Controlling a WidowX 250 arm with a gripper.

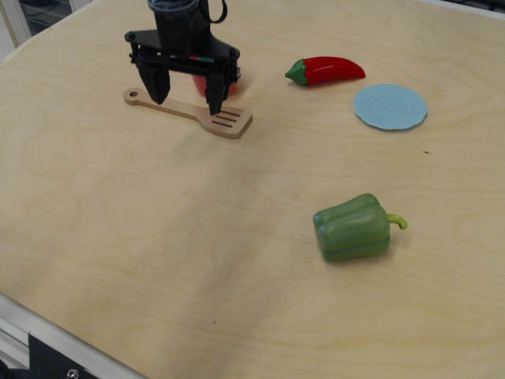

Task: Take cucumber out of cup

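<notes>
gripper spread wide, holding nothing, hanging in front of cup, hiding most of it. cucumber not visible; presumably inside cup. likely light, stiff, slick plastic toy: pinch its upper end across the narrow width. wooden spatula just beside.

A wooden spatula, red chili, blue plate and green pepper lie apart.
</notes>
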